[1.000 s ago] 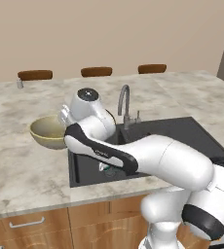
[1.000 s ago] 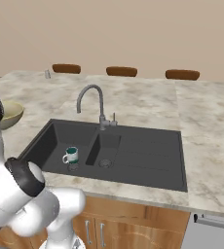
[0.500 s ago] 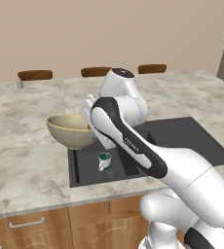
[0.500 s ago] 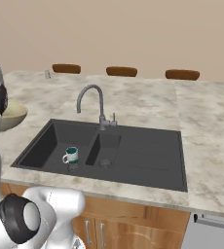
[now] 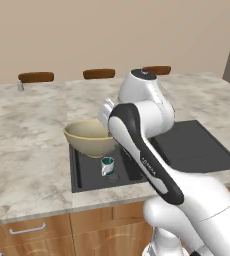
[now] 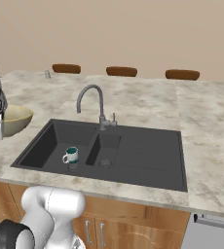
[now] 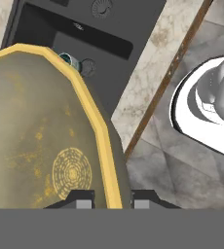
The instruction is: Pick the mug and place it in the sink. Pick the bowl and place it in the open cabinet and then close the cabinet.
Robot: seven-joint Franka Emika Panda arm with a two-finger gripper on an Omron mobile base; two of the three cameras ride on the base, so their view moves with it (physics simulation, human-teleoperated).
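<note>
The hand (image 7: 113, 200) grips the bowl (image 5: 89, 137) by its yellow rim, one finger on each side of the wall, holding it in the air over the sink's (image 6: 133, 158) left edge. The mug (image 6: 71, 155) stands upright in the large left basin, near the drain.

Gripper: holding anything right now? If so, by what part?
Yes: the gripper holds the bowl by its yellowish rim, one finger inside the wall and one outside, lifted above the counter beside the sink.
</note>
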